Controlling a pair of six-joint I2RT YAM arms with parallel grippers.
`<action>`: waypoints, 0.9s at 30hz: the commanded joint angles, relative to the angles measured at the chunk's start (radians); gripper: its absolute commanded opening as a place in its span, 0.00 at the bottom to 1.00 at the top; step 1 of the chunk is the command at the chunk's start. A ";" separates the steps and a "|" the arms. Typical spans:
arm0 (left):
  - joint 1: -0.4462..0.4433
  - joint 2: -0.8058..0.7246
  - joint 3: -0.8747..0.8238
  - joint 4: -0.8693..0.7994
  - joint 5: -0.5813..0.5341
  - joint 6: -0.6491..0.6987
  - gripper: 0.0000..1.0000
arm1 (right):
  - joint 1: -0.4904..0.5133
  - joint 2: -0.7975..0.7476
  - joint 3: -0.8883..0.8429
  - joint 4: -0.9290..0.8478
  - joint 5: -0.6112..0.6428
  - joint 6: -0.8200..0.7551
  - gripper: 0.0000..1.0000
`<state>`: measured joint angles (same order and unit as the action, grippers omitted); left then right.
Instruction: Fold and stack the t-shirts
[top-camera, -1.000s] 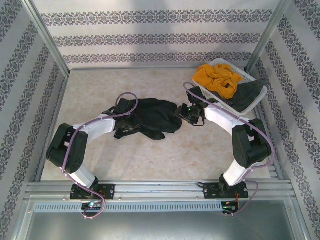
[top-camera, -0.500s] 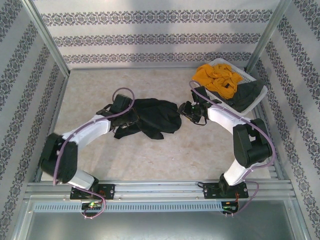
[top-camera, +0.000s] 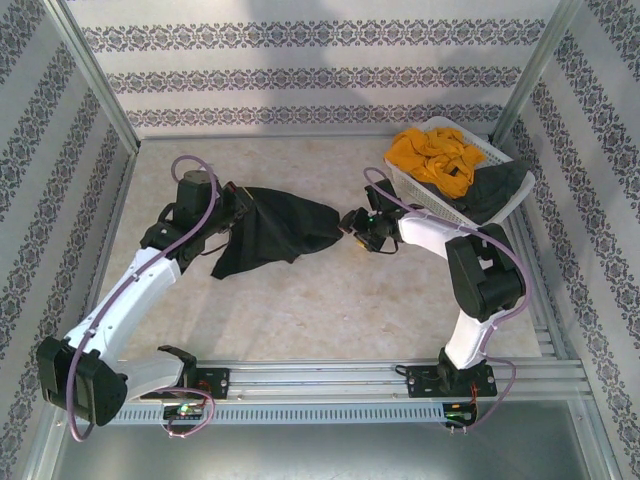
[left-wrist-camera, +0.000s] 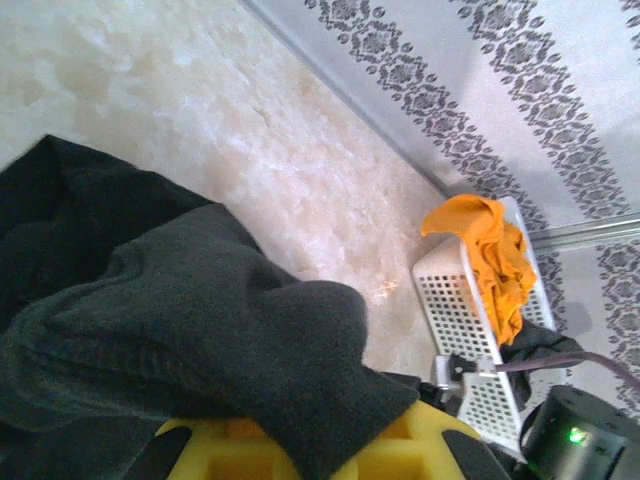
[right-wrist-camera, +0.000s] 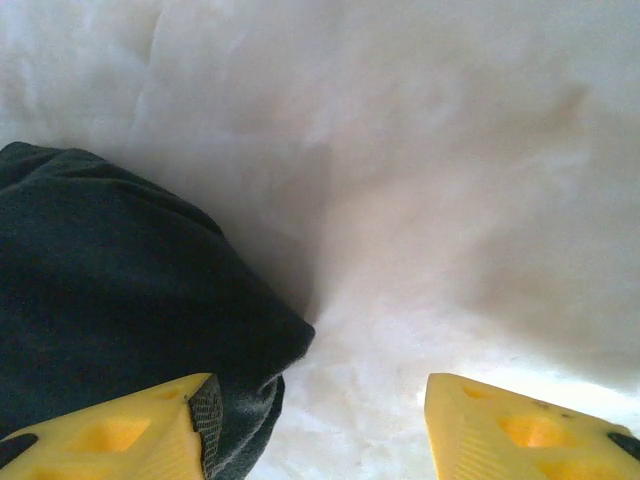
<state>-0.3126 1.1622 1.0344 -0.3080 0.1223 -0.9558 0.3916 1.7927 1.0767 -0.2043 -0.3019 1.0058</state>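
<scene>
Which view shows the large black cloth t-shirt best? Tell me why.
Top external: the large black cloth t-shirt shows nearly whole against the pale table. Left wrist gives a bunched fold close up; right wrist, one rounded edge.

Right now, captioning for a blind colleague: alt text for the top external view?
The left hand grips one end of a black t-shirt; the open right hand is at the other. A white basket holds a yellow t-shirt and a dark grey t-shirt.
</scene>
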 joint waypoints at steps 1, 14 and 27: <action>0.014 -0.031 0.034 -0.014 -0.010 -0.037 0.00 | 0.016 0.031 -0.007 0.059 -0.025 0.056 0.58; 0.023 -0.008 0.055 -0.010 0.031 -0.035 0.00 | 0.137 0.227 0.163 0.202 -0.095 0.272 0.52; 0.070 0.056 0.206 0.008 0.081 0.007 0.00 | 0.004 -0.068 0.200 0.042 0.143 0.073 0.00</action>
<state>-0.2638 1.2121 1.1584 -0.3313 0.1764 -0.9752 0.4629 1.8889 1.2217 -0.0868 -0.2852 1.2304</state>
